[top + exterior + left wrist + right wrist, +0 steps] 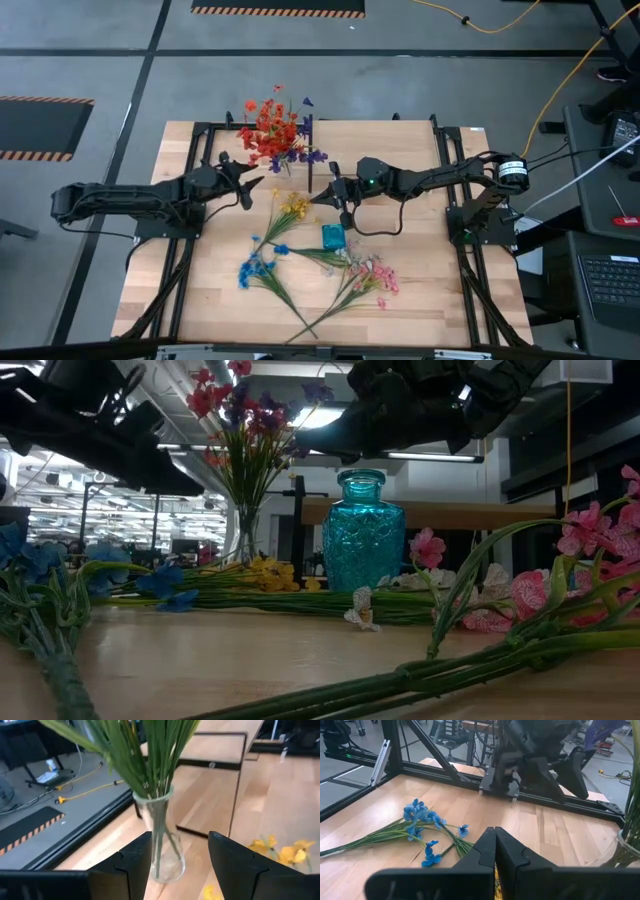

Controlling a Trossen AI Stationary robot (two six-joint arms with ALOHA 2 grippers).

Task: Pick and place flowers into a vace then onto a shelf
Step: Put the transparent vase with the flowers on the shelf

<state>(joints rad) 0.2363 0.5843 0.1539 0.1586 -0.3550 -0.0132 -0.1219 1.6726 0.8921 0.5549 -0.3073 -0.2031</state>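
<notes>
Hovering left gripper (258, 186): fingers apart, nothing between them, just beside the clear glass vase (287, 168); in the left wrist view the vase (159, 840) stands straight ahead of the two spread fingers (131, 865).
Right gripper (322, 197): fingers pressed together with nothing held, above the tabletop (420, 290) near its middle, over the yellow flowers (293, 208); the right wrist view shows the closed fingertips (495, 840) meeting in a point.
Clear glass vase: upright near the middle of the table's far edge, just beside a thin black leg of the shelf (470, 512).
Flowers in the vase: red and orange blooms (268, 126) with a few purple ones (300, 150), green stalks (145, 750) bunched in the neck.
Yellow flowers: lying flat near the table's centre, between the two grippers.
Blue flowers (256, 268): lying flat toward the near left corner; also seen in the right wrist view (422, 817).
Pink and white flowers (370, 277): lying flat toward the near edge, right of centre, stalks crossing those of the blue ones.
Teal glass bottle (333, 237): upright at the table's centre, among the loose stalks; empty in the low view (362, 532).
</notes>
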